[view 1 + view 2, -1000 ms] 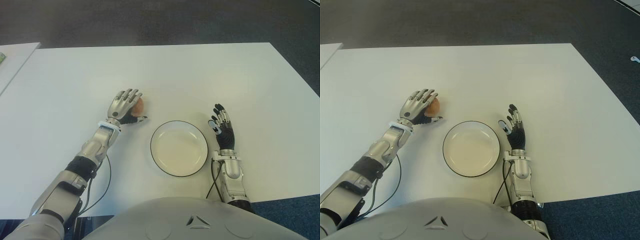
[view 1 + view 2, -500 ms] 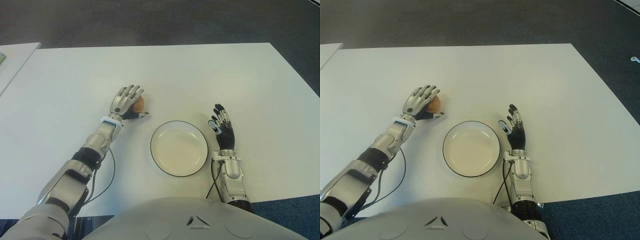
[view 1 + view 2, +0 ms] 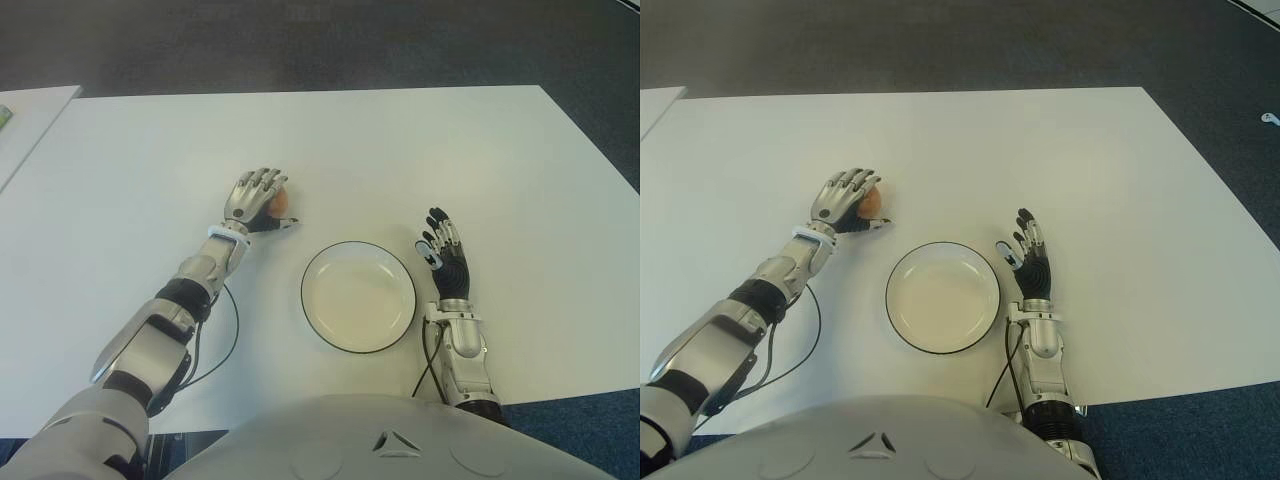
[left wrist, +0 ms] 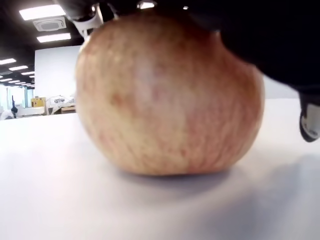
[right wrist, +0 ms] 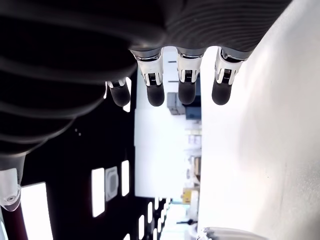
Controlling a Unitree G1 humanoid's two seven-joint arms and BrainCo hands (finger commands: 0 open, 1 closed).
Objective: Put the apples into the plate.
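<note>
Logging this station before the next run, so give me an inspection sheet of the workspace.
Surface: white table, bare apart from the items below.
Job's things: apple sitting on the table, left of and beyond the plate; plate holds nothing.
Clutter: nothing seen.
Hands: left hand draped over the apple, no closed grasp visible; right hand beside the plate's right, fingers extended, holding nothing.
Cables: black cable looping by the left forearm; another at the right wrist.
Surroundings: dark carpet; second table edge at far left.

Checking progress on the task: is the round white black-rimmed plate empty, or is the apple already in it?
Empty. The plate shows only its bare cream inside; the reddish-yellow apple sits on the white table beyond it, under the left hand.
</note>
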